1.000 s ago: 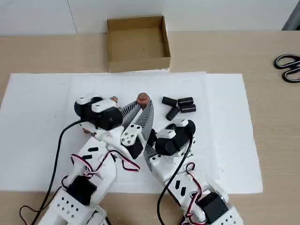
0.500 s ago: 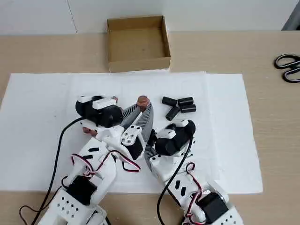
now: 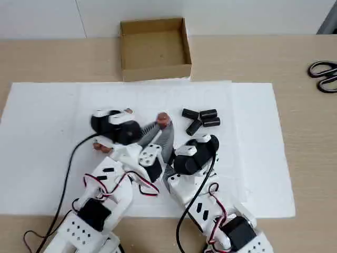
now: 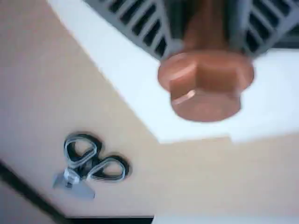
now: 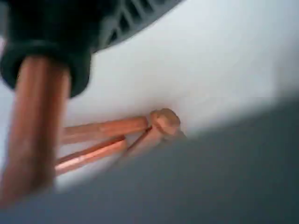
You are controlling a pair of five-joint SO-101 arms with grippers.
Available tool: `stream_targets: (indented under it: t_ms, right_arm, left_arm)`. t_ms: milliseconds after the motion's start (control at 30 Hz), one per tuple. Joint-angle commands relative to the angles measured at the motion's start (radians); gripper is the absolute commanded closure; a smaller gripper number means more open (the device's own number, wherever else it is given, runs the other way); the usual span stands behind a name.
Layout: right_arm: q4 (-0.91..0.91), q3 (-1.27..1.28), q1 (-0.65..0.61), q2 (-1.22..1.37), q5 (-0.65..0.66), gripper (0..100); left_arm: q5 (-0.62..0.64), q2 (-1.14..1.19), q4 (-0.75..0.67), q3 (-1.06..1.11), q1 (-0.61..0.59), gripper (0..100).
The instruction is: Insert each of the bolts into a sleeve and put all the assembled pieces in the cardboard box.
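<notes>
My left gripper [image 3: 161, 125] is shut on a copper bolt [image 3: 163, 118], whose hex head [image 4: 205, 84] sticks out between the grey ribbed fingers [image 4: 135, 18]. My right gripper [image 3: 168, 164] sits just below it, partly under the left arm, shut on a black sleeve [image 5: 46, 49]. The bolt's shaft [image 5: 35, 126] runs into that sleeve. Several loose black sleeves [image 3: 200, 120] lie on the white paper to the right. More copper bolts [image 5: 112, 135] lie on the paper by the left arm [image 3: 100, 148]. The cardboard box [image 3: 155, 48] stands at the back of the table.
White paper [image 3: 47, 132] covers the middle of the wooden table. Black scissors [image 3: 324, 75] lie at the far right edge, and the scissors [image 4: 91, 163] also appear in the left wrist view. Both arm bases crowd the near edge.
The left gripper with its bolt has shifted right and toward the right gripper, and the bolt head has dropped lower. The right arm has barely moved.
</notes>
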Motion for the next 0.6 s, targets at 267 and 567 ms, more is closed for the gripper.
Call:
stream_targets:
  t_ms: [267, 567]
  right_arm:
    - [-0.019, -0.006, -0.001, -0.013, -0.003, 99.5]
    - [-0.018, -0.006, -0.001, -0.013, -0.003, 99.5]
  left_arm:
    - [-0.100, -0.015, 0.021, 0.007, 0.009, 99]
    - [-0.124, -0.021, 0.169, 0.001, 0.011, 99]
